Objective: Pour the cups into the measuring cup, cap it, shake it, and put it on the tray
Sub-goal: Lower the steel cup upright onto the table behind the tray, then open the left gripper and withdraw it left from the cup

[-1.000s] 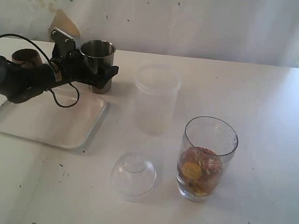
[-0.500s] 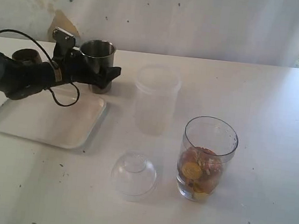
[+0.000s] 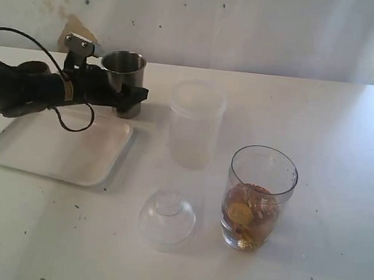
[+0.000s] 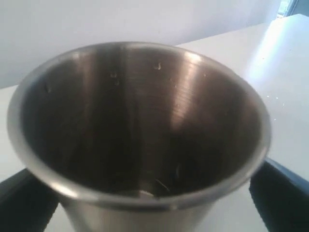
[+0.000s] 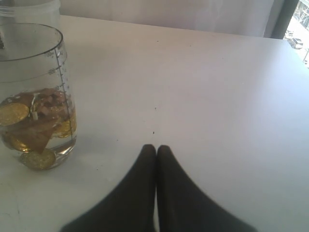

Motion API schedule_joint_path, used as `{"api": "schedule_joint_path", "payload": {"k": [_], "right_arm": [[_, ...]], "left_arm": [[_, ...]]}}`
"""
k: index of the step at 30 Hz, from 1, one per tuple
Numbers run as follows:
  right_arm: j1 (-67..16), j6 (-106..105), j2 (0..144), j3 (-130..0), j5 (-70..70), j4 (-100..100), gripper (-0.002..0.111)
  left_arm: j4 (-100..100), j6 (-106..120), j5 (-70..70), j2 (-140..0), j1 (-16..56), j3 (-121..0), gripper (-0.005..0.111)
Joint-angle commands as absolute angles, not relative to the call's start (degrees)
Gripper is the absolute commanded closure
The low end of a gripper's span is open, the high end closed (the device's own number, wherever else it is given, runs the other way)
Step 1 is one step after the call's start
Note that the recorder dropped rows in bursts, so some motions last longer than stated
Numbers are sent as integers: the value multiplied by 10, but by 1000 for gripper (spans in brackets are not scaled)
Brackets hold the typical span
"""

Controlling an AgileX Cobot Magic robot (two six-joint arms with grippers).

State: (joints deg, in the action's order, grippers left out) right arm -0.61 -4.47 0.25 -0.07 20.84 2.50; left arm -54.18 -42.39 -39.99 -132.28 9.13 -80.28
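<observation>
The wide white surface carries everything we see. On its left lies the shallow white rectangular plastic tray, bare on its near side. Near the middle stands a frosted translucent plastic cup, and nearer the camera, to its right, the tall clear plastic measuring cup, upright, uncapped and holding gold coins and brownish bits in its lower part. We make out printed graduation marks running up its wall in the right wrist view, but the figures are too small to read; we find no brand anywhere. A clear dome-shaped lid rests on the surface just left of the measuring cup, apart from it. The tapered brushed-steel tumbler stands upright just beyond the tray's far right corner, empty inside. The left end effector is spread wide around it, one finger on each side, not clamped. A small rounded brown wooden cup shows behind the left arm, mostly hidden. The right end effector is clenched on nothing, fingers pressed together, well above the surface near the measuring cup.
</observation>
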Motion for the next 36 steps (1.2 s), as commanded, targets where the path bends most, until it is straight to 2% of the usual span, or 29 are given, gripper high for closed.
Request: {"api": "schedule_joint_path", "payload": {"k": [1,14,18,21,28,32,36], "right_arm": [[-6,-43,0,0,201,24,108],[-6,-43,0,0,201,24,108],[-6,-43,0,0,201,24,108],[-6,-43,0,0,201,24,108],[-6,-43,0,0,201,24,108],[-6,-43,0,0,201,24,108],[-6,-43,0,0,201,24,108]], "left_arm": [[-540,-417,-393,-1302,93,-785,6],[-529,-411,-335,-1218,93,-723,6],[-529,-411,-325,-1181,93,-686,11],[-530,-411,-292,-1148,93,-654,26],[-549,-411,-239,-1024,93,-566,80],[-594,-459,-241,-937,93,-518,107],[-660,-520,-235,-847,93,-481,107]]}}
